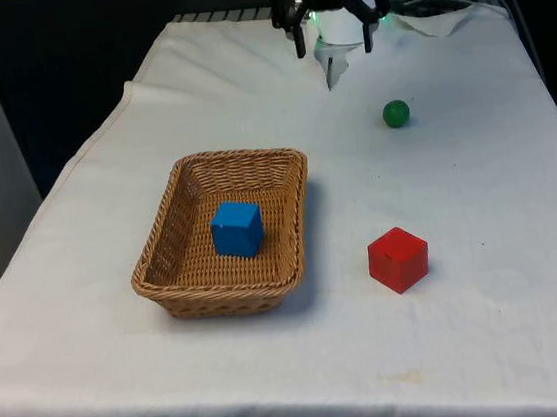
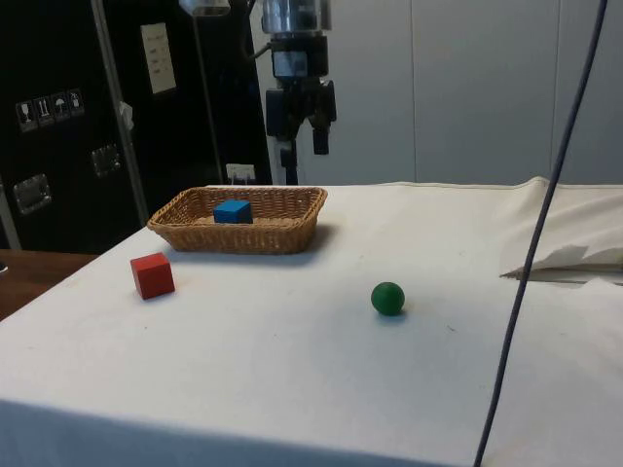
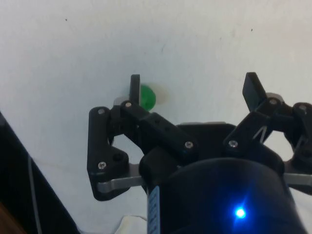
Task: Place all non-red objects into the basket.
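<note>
My fingers [image 1: 333, 43] hang high at the top centre of the front view, spread wide apart and pinching nothing, well above the white-clothed surface [image 1: 477, 186]. I judge they are raised this far so I can travel clear of everything below and line up on what remains.

The blue cube [image 1: 237, 228] already sits inside the wicker basket [image 1: 290, 222], left of centre in the front view, resting on the woven floor close to the middle, so that part of the job looks done.

The green ball [image 1: 395, 113] is the one non-red thing still outside. It lies on the bare cloth in the upper right of the front view, well apart from the basket; in the wrist view it peeks out just beside one fingertip [image 3: 135, 87], so I am nearly over it but not centred.

The red cube [image 1: 398, 259] sits right of centre, lower down, between ball and front edge. It stays where it is. Being round, the ball could roll away if I nudge it.
</note>
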